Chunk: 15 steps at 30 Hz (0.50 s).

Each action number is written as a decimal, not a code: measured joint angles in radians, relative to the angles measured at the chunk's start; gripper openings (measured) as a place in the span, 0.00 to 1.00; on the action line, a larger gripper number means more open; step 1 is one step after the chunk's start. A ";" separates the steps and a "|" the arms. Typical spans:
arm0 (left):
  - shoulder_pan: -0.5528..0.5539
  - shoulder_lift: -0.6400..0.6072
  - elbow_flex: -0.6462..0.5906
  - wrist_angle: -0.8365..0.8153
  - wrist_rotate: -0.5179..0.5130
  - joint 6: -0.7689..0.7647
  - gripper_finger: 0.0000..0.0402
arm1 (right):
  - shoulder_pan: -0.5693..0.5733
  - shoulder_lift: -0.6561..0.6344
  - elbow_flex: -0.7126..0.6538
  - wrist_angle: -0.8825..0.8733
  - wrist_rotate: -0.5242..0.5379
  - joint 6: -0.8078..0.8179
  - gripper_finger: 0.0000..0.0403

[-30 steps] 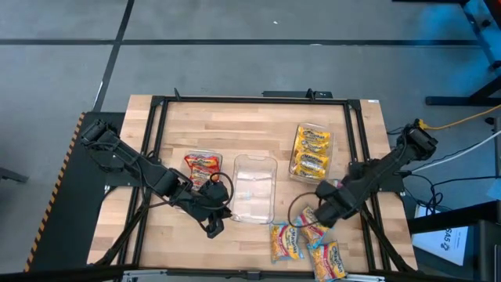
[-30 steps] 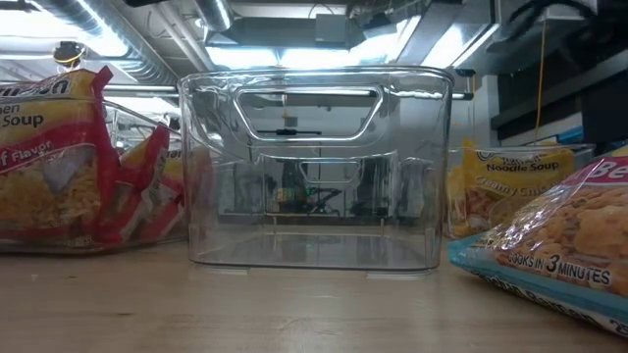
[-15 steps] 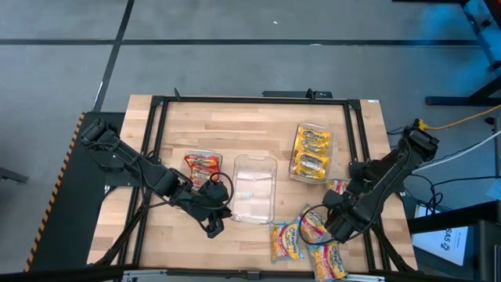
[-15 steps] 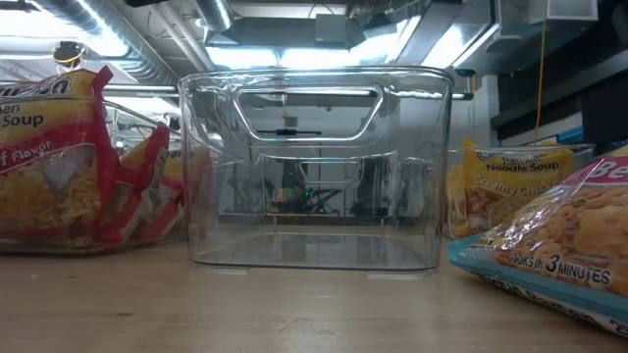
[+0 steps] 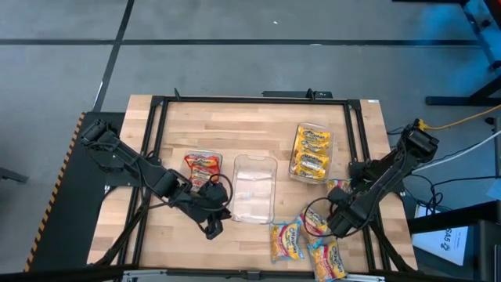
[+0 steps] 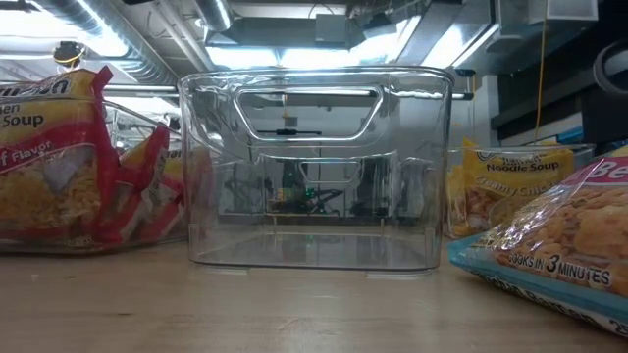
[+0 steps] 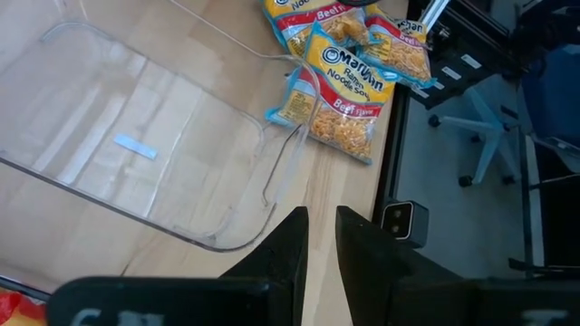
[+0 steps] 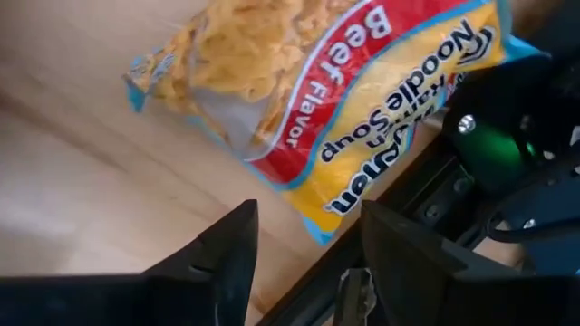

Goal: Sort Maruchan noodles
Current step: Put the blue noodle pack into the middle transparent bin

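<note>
Several Maruchan noodles packets show. Red ones (image 5: 202, 167) lie in a clear tray left of the middle, and yellow ones (image 5: 311, 152) fill a clear tray at the far right. Blue-edged beef packets (image 5: 286, 240) lie loose on the wood near the front edge. My right gripper (image 5: 334, 225) hovers open beside them, and a beef packet (image 8: 344, 100) lies flat on the table ahead of its fingers. My left gripper (image 5: 211, 227) waits by the near left corner of an empty clear tray (image 5: 255, 188), a narrow gap between its fingers (image 7: 322, 240).
A black frame rail (image 5: 366, 227) runs close along the table's right side, next to my right gripper. The empty tray (image 6: 314, 167) stands in the table's middle. Bare wood (image 5: 235, 125) lies along the far edge of the table.
My right gripper has gone toward the table's near edge and a little right, coming to hover over the loose beef packets. My left arm has kept still.
</note>
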 joint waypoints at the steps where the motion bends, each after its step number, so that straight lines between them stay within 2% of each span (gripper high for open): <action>1: 0.000 0.000 0.000 0.000 0.000 0.000 0.13 | 0.000 0.000 -0.004 0.001 0.000 0.019 0.48; 7: 0.000 0.000 0.000 0.001 0.000 -0.001 0.13 | 0.000 0.000 -0.068 0.077 -0.011 0.147 0.47; 15: 0.000 0.000 0.000 0.001 0.000 -0.002 0.13 | 0.000 -0.001 -0.138 0.161 -0.043 0.195 0.46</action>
